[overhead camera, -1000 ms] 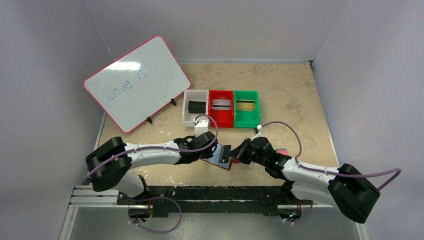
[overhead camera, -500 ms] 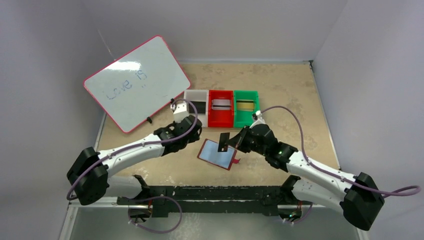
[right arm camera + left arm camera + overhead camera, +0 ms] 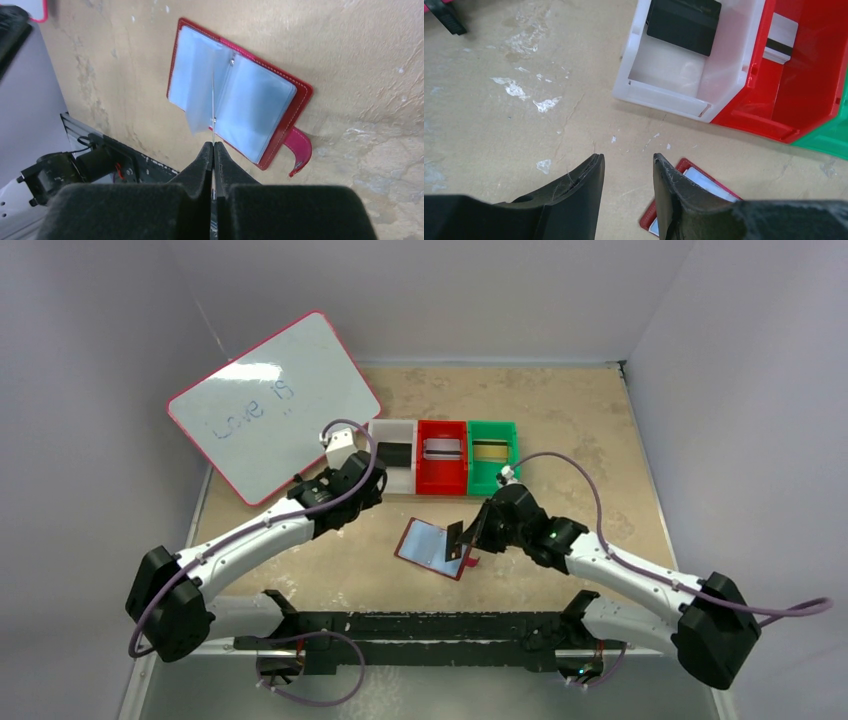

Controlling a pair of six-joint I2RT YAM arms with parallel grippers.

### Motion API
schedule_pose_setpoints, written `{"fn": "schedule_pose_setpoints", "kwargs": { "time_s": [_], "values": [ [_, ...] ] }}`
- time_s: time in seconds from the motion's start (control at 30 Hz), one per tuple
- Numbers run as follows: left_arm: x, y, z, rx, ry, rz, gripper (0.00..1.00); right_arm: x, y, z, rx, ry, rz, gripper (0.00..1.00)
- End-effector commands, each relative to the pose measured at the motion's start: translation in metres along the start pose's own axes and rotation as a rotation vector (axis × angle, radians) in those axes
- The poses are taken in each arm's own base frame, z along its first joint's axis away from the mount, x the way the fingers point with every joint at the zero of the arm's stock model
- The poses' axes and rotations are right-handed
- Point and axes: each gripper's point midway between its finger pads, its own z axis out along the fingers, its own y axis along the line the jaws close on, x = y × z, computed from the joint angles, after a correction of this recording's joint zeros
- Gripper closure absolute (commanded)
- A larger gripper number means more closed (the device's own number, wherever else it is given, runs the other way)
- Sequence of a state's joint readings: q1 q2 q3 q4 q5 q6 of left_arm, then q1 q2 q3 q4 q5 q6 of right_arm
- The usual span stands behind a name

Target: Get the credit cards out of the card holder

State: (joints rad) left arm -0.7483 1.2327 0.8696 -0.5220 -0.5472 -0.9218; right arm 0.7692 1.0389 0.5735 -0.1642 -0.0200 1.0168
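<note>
The card holder (image 3: 428, 546) lies open on the table, dark red with pale blue sleeves (image 3: 250, 107) and a snap tab (image 3: 301, 151). My right gripper (image 3: 466, 537) is shut on a black credit card (image 3: 454, 539), held upright just over the holder's right half; the right wrist view shows that card (image 3: 213, 95) edge-on as a thin line. Up and to the left of the holder, my left gripper (image 3: 352, 480) is open and empty, near the white bin. In the left wrist view its fingers (image 3: 591, 175) stand apart over bare table, with a corner of the holder (image 3: 684, 167) beside them.
Three bins stand in a row behind the holder. The white bin (image 3: 377, 478) holds a black card (image 3: 684, 22), the red bin (image 3: 442, 483) a silver-grey card (image 3: 781, 40), the green bin (image 3: 493, 483) a gold card (image 3: 489, 451). A pink-framed whiteboard (image 3: 270, 405) leans at the back left.
My left gripper let go of the holder, opened and drew back left toward the white bin. My right gripper pulled the black card up out of the holder.
</note>
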Motion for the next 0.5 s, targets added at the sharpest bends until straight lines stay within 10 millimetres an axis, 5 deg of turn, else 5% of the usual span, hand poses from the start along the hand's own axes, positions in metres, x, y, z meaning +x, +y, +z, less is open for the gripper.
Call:
{"fn": "schedule_pose_setpoints", "kwargs": {
  "time_s": [0.0, 0.13, 0.3, 0.47],
  "values": [
    [-0.036, -0.004, -0.015, -0.001, -0.08, -0.002, 0.59, 0.004, 0.017, 0.012, -0.069, 0.043, 0.043, 1.0],
    [-0.037, 0.0, -0.017, -0.004, -0.087, -0.015, 0.59, 0.006, 0.036, 0.035, -0.176, 0.064, 0.034, 1.0],
    [-0.038, 0.006, -0.017, -0.029, -0.089, -0.012, 0.59, 0.004, 0.03, 0.056, -0.093, 0.086, 0.021, 1.0],
    [-0.047, 0.01, -0.019, -0.036, -0.115, -0.032, 0.59, -0.025, 0.025, 0.027, -0.006, -0.044, -0.021, 1.0]
  ]
}}
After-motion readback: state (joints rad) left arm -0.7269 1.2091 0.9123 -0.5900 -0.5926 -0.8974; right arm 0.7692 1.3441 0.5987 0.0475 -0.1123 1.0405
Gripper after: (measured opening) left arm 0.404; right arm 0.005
